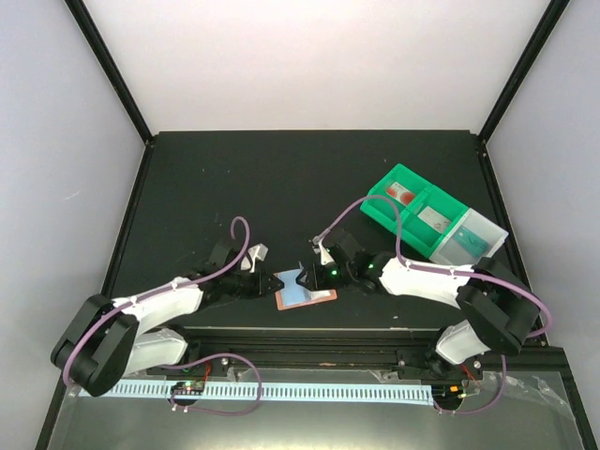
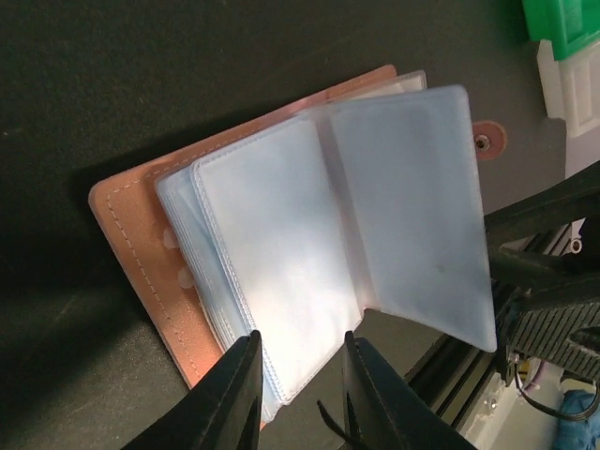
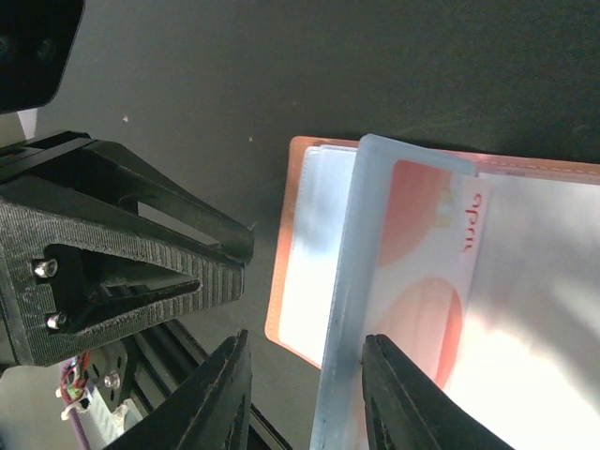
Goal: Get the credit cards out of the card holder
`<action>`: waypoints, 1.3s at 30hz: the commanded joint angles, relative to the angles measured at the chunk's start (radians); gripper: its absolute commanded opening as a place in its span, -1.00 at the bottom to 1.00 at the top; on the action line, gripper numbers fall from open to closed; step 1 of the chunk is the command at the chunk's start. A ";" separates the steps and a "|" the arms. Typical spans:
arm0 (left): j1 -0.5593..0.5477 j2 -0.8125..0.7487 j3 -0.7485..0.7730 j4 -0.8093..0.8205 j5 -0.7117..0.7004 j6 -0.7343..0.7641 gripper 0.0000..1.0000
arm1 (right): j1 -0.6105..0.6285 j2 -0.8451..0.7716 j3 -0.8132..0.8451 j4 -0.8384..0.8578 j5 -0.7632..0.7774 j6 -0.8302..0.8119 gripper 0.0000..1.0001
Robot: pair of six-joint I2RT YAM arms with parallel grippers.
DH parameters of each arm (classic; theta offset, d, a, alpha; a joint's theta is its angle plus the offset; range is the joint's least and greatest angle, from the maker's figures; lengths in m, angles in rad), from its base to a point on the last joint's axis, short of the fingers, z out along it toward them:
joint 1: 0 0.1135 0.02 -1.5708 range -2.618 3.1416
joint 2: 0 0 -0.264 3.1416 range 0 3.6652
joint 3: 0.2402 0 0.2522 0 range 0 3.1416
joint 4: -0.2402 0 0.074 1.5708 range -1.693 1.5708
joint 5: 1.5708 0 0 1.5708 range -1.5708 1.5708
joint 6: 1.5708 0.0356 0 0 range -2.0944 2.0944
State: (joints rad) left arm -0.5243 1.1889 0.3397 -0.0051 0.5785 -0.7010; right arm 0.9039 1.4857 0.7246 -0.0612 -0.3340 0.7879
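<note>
As it lies open:
- card holder [image 1: 305, 289] — one red-printed credit card [image 3: 422, 244], sleeved
- green bin [image 1: 380, 208] — two credit cards [image 1: 401, 194]
- left gripper [image 2: 300, 342], right gripper [image 3: 305, 347] — narrowly parted astride sleeves [image 2: 272, 253]

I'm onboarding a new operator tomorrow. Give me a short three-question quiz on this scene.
1. True or false: the card holder lies closed.
2. Where does the green bin stand? A) beside the left arm B) on the side of the right arm C) between the two hands
3. Fill in: the card inside the clear sleeve at the right hand bears ___ circles.
Key: 1 false; 2 B; 3 red.
</note>
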 commanded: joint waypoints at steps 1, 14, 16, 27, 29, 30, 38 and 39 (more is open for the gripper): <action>-0.003 -0.060 0.052 -0.079 -0.063 -0.017 -0.49 | 0.009 0.012 -0.007 0.075 -0.058 0.007 -0.30; -0.003 -0.105 0.077 -0.109 -0.035 -0.021 -0.45 | 0.009 0.020 -0.045 0.149 -0.090 0.010 -0.28; -0.003 -0.096 0.075 -0.105 -0.029 -0.015 -0.45 | 0.007 0.006 -0.039 0.104 -0.045 -0.009 -0.28; -0.006 0.034 0.039 0.081 0.093 -0.020 -0.44 | -0.053 0.014 -0.052 0.100 0.012 -0.059 -0.49; -0.006 0.055 0.041 0.091 0.095 -0.016 -0.47 | -0.060 0.034 -0.054 0.113 0.000 -0.058 -0.50; -0.006 0.066 0.042 0.093 0.096 -0.015 -0.48 | -0.059 0.044 -0.055 0.123 -0.005 -0.056 -0.50; -0.007 0.124 0.024 0.110 0.066 0.003 -0.56 | -0.069 0.118 -0.097 0.239 -0.060 -0.014 -0.49; -0.007 0.135 0.023 0.114 0.066 0.003 -0.57 | -0.069 0.122 -0.100 0.244 -0.059 -0.012 -0.49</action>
State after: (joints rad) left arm -0.5259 1.2816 0.3706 0.0681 0.6441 -0.7170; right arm 0.8440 1.5810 0.6441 0.1074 -0.3691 0.7620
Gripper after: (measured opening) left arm 0.222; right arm 0.255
